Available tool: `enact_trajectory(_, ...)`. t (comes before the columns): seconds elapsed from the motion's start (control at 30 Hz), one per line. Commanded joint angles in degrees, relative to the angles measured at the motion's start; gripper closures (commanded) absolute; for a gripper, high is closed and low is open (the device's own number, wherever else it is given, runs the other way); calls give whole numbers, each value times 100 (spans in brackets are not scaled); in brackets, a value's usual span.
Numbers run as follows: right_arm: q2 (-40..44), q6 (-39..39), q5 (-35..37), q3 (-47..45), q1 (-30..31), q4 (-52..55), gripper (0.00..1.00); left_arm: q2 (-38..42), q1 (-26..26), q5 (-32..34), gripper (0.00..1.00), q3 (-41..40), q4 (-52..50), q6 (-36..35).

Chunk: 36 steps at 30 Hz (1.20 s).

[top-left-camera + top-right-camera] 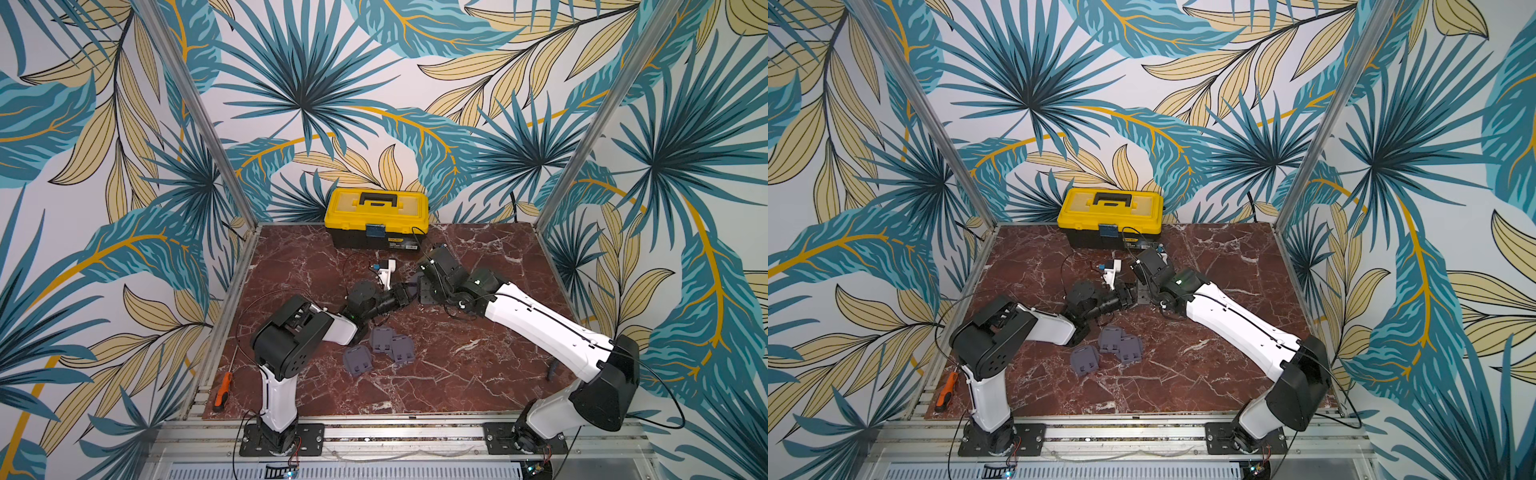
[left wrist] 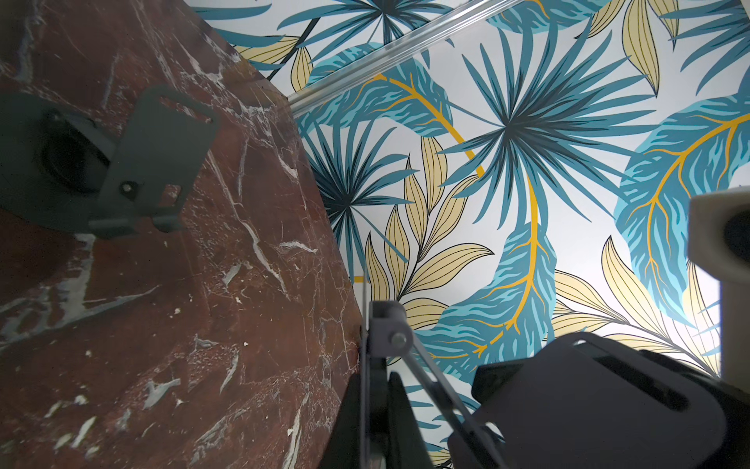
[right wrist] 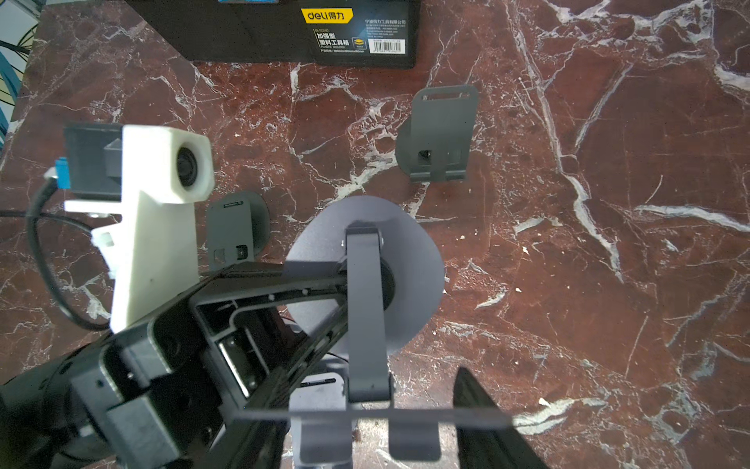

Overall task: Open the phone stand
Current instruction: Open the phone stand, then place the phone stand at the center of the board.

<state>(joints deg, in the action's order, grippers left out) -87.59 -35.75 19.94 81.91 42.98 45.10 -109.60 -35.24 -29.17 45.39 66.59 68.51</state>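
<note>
The grey phone stand hangs between both grippers above the middle of the table. In the right wrist view its round base (image 3: pixel 410 260), hinged arm (image 3: pixel 365 308) and edge-on rest plate (image 3: pixel 406 415) stand spread apart. My left gripper (image 2: pixel 375 377) is shut on the thin base plate beside the hinge (image 2: pixel 389 331). My right gripper (image 3: pixel 373 390) is shut across the rest plate; both fingers show, one at each side edge of the plate. In both top views the grippers (image 1: pixel 405 296) (image 1: pixel 422 286) meet nose to nose.
Two unfolded stands (image 3: pixel 442 134) (image 3: pixel 235 227) stand on the marble beyond the held one. Three folded grey stands (image 1: pixel 382 347) lie near the left arm. A yellow toolbox (image 1: pixel 376 216) sits at the back and an orange screwdriver (image 1: pixel 222 392) at the front left edge.
</note>
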Motion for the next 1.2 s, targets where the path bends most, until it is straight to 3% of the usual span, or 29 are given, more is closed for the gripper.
enact_trajectory(0.0, -48, 32, 232, 126, 26, 86, 51, 190, 4, 81, 85, -115, 170, -57)
enact_trajectory(0.13, 3, 182, 386, 129, 17, 130, 52, 185, 52, 130, 64, -218, 170, -39)
enact_trajectory(0.3, 67, 370, 484, 130, -97, 128, 52, 237, 157, 158, 53, -437, 170, -69)
enact_trajectory(0.63, 23, 930, 377, 90, -822, 92, 53, 450, 207, 134, 52, -981, 162, -171)
enact_trajectory(0.87, -184, 1548, -182, -53, -1673, -217, 53, 707, 340, 192, 51, -1326, 103, -239)
enact_trajectory(1.17, -1029, 2097, -807, 181, -2480, -565, 53, 1457, 360, 366, 51, -1160, -1413, -964)
